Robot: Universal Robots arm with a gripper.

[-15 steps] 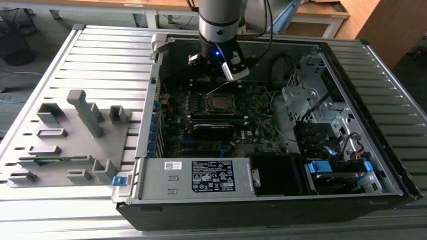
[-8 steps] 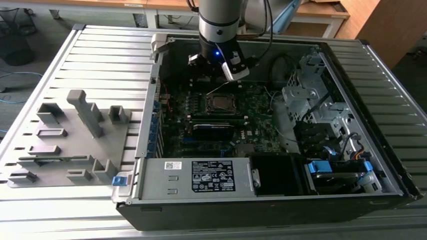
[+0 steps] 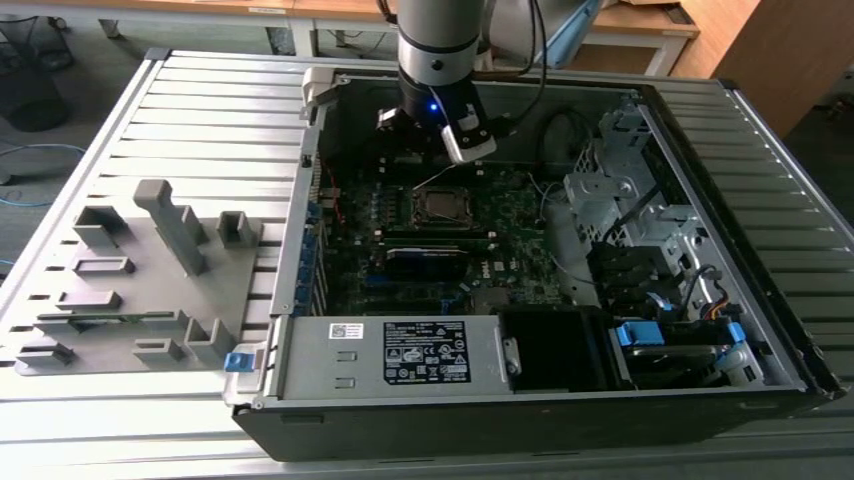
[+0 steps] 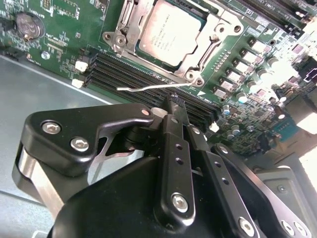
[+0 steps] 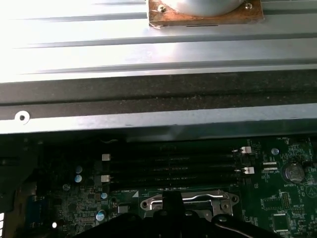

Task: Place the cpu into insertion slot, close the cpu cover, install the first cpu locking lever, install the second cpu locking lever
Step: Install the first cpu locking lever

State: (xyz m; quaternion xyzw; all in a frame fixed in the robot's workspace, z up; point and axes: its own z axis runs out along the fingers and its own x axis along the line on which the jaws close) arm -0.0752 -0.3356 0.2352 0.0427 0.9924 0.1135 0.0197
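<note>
**Status: socket area**

- Claw point(image 4: 174, 101): fingers drawn together to a narrow tip. The tip sits right at a thin silver wire locking lever point(image 4: 143, 88). Whether the lever is actually pinched cannot be told.
- Small flat square cpu with dull silver-tan metal top point(image 4: 171, 32): seated in the small square black insertion slot point(image 3: 416, 208) on the dark green motherboard point(image 4: 59, 29).
- Thin silver-grey metal cpu cover with square window point(image 4: 148, 59): lies flat over the cpu, i.e. down.
- Key relation: in the second wrist view the cpu lies straight ahead of the claw tip, w/ the bank of long black memory slots point(image 4: 148, 74) between them. The lever's long axis runs crosswise to the fingers and approx. parallel to those slots. It stands free of the cover — not latched.
- In the exterior view the claw hangs inside the open black computer case point(image 3: 534, 420), just beyond the socket. The case rests on a slatted metal surface point(image 3: 200, 110).

**Qty**

- cpu 1, cover 1, slot 1, arm 1.
- Free lever: 1 seen.
- Second lever: position cannot be told.
- Memory slots: approx. 4.
</note>
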